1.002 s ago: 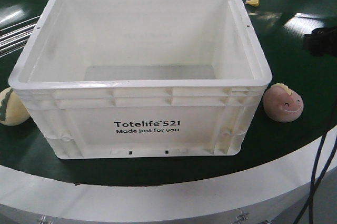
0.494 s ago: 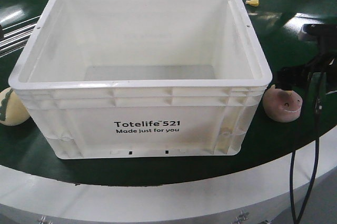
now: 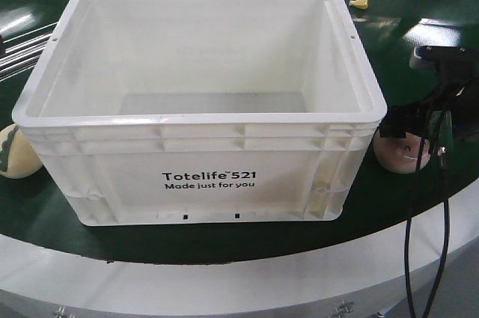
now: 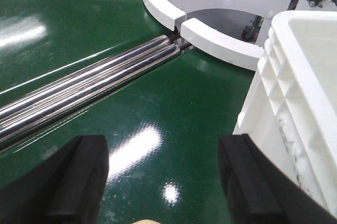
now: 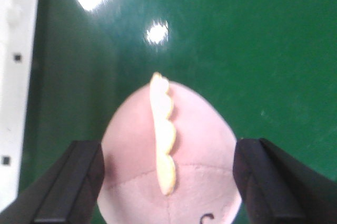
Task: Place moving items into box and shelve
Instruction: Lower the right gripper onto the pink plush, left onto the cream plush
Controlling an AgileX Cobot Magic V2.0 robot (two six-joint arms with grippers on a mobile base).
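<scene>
on the green tabletop (image 3: 224,239) the white box (image 3: 202,146) stands upright and open at the middle, its printed wall facing the front camera. nothing shows inside it. just beside its lower right corner sits the pink toy (image 3: 402,158), outside the box and partly covered from above by the right hand (image 3: 410,132). in the right wrist view this hand is spread wide, with its two black fingers (image 5: 71,184) one on each side of the toy and the yellow crest running up the middle between them. the toy looks round and unsquashed. whether the pads touch its sides i cannot tell. a black cable (image 3: 410,243) hangs from this arm past the tabletop edge. at the far left, near the box's other lower corner and also outside it, lies the yellow toy (image 3: 15,152), cut off by the frame edge. the left hand (image 4: 163,182) hangs with its fingers apart and holds nothing, over bare green surface beside the ribbed box wall. ahead of it, steel rods (image 4: 89,87) run aslant toward a white ring (image 4: 210,34).
</scene>
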